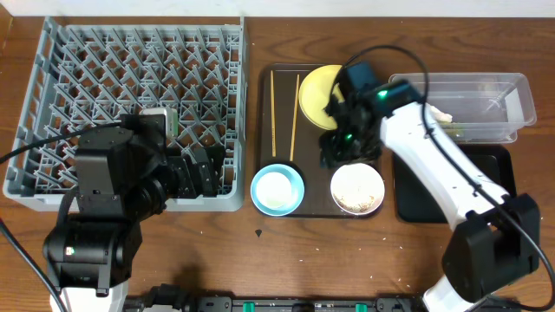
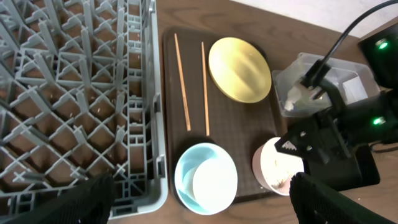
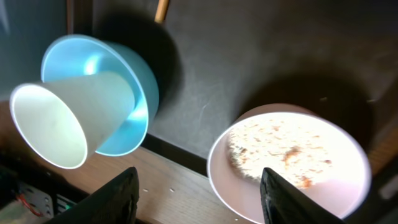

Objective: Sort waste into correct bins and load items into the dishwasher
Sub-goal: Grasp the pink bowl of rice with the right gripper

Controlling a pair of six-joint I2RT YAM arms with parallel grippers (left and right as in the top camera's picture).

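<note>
The grey dish rack (image 1: 130,95) fills the left. On the dark brown serving tray (image 1: 316,156) lie two chopsticks (image 1: 273,113), a yellow plate (image 1: 314,91), a light blue bowl (image 1: 260,178) with the cream cup (image 1: 277,191) tilted inside it, and a white bowl (image 1: 357,189) holding rice grains (image 3: 273,149). My right gripper (image 3: 199,199) is open and empty, just above the white bowl's (image 3: 348,186) far rim. My left gripper (image 2: 202,193) is open and empty, above the rack's front right corner.
The clear tub (image 1: 486,100) stands at the back right with a whitish crumpled lump (image 1: 442,115) at its left end. The black tray (image 1: 486,186) lies in front of it, partly hidden by my right arm. A few loose grains lie on the wood by the serving tray's front edge.
</note>
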